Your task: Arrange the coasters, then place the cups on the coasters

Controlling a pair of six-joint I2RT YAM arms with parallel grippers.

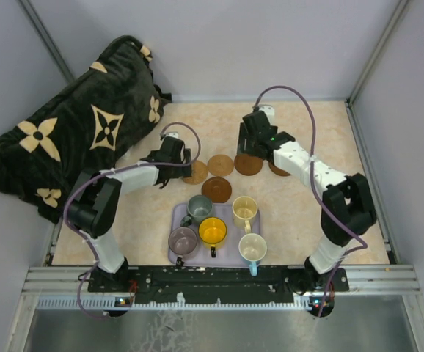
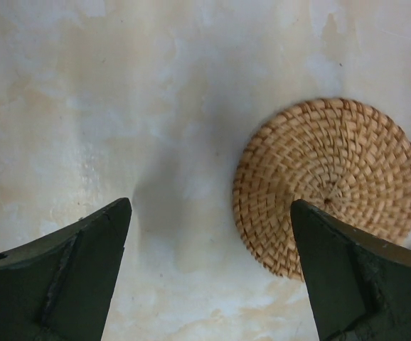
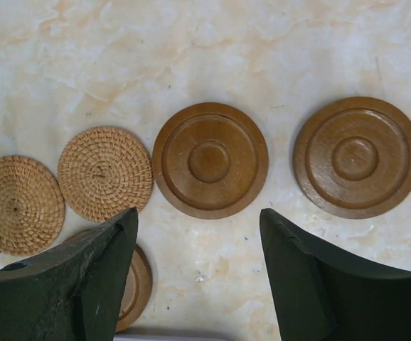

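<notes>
Five coasters lie in a loose group beyond the tray. In the right wrist view these are two woven ones [image 3: 17,202] [image 3: 104,172], two wooden ones [image 3: 210,160] [image 3: 357,156], and a third wooden one [image 3: 133,288] half hidden behind a finger. My right gripper [image 3: 198,217] [image 1: 256,143] hovers open over bare table just short of them. My left gripper [image 2: 211,206] [image 1: 175,155] is open wide, its right finger over the edge of a woven coaster [image 2: 326,181] [image 1: 196,174]. Five cups stand on the lavender tray [image 1: 229,253]: grey-green [image 1: 199,209], yellow-orange [image 1: 213,231], mauve [image 1: 183,240], cream [image 1: 245,211], pale blue [image 1: 252,248].
A black blanket with cream flower shapes [image 1: 87,132] is heaped at the back left, partly over the table edge. Grey walls close in the back and both sides of the table. The arms' bases sit on the rail at the near edge.
</notes>
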